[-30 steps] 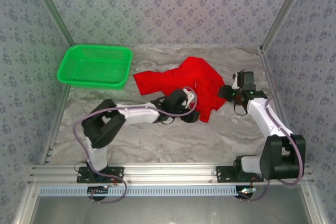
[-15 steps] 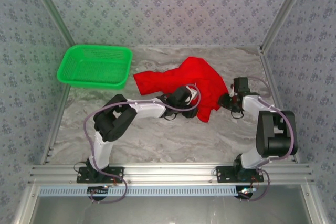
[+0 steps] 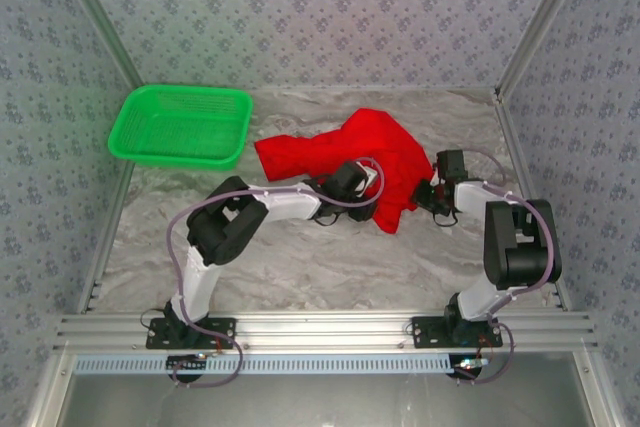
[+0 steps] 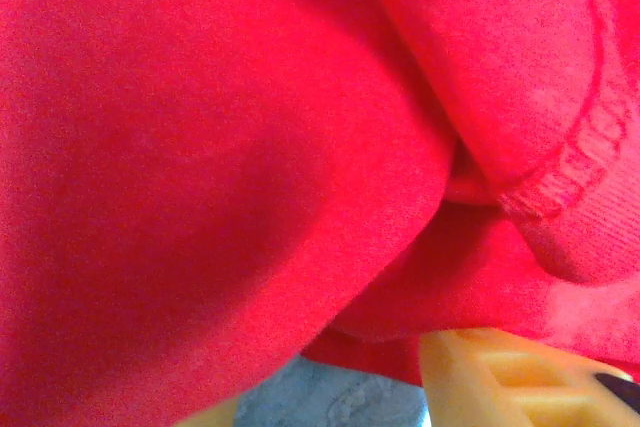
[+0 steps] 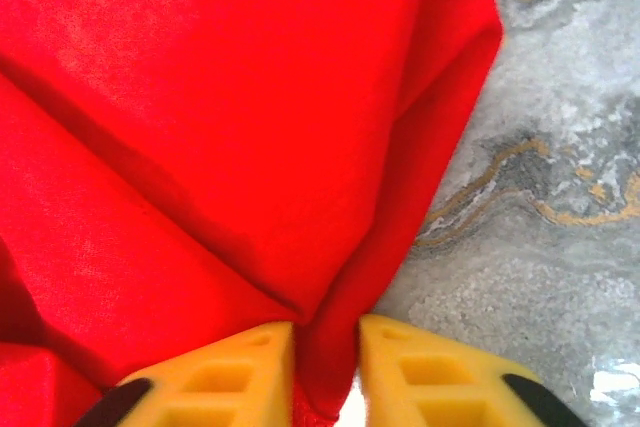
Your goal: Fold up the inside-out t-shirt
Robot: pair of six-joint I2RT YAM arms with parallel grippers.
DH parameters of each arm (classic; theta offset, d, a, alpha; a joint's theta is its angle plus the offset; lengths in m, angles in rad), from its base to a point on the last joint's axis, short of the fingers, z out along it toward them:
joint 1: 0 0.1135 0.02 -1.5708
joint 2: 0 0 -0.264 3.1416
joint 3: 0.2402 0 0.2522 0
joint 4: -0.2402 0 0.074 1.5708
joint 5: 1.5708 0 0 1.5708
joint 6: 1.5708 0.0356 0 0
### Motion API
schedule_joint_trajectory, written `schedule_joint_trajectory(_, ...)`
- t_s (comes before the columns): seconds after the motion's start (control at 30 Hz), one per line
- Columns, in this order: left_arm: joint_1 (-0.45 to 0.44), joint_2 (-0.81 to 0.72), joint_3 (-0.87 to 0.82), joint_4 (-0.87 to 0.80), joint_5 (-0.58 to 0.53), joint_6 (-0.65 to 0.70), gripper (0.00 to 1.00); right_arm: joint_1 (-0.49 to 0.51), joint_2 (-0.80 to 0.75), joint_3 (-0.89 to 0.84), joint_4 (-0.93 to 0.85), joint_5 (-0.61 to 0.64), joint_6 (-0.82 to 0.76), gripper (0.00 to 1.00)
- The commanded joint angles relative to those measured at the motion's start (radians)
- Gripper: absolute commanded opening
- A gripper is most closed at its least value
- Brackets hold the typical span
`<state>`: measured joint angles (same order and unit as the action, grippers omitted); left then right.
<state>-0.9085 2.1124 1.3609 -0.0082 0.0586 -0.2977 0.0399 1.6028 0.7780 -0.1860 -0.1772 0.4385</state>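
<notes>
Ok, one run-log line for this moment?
stage: pre-fold | t-shirt: crumpled on table | left end effector: open, against cloth | right end effector: shut on t-shirt edge

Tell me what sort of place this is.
Probably a robot-lab test cell: two arms bolted to an aluminium rail, a marble-look table walled by patterned panels, a red t-shirt to practise on.

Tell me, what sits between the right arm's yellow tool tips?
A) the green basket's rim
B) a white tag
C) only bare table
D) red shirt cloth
D: the right wrist view shows a fold of the red t-shirt pinched inside the right tool's narrow gap.
</notes>
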Motion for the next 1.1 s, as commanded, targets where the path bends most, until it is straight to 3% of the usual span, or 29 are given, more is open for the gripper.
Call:
schedule_joint_trajectory(0.0, 0.002, 0.042, 0.022, -0.019, 0.019, 0.018, 0.41, 0.008, -0.004, -0.024, -0.008, 0.021, 0.018, 0.19)
schedule_joint_trajectory(0.27, 0.003, 0.04, 0.002, 0.034, 0.066, 0.004, 0.18, -0.009, -0.087, -0.037, -0.023, 0.074, 0.008, 0.03)
schedule_joint_trajectory(0.37, 0.008, 0.029, 0.012, 0.04, 0.096, 0.003, 0.01, -0.022, -0.126, -0.037, -0.042, 0.081, 0.003, 0.0)
schedule_joint_trajectory(0.53, 0.054, -0.111, -0.095, 0.086, 0.137, -0.051, 0.0, -0.06, -0.224, -0.003, -0.104, 0.103, -0.029, 0.0)
schedule_joint_trajectory(0.77, 0.237, -0.529, -0.334, 0.152, 0.199, -0.197, 0.0, -0.073, -0.435, 0.124, -0.158, 0.128, -0.05, 0.0)
schedule_joint_trajectory(0.93, 0.371, -0.735, -0.382, 0.057, 0.186, -0.222, 0.0, -0.044, -0.472, 0.247, -0.206, 0.136, -0.075, 0.0)
schedule_joint_trajectory(1.07, 0.432, -0.795, -0.396, -0.019, 0.161, -0.225, 0.0, -0.009, -0.457, 0.285, -0.213, 0.14, -0.084, 0.0)
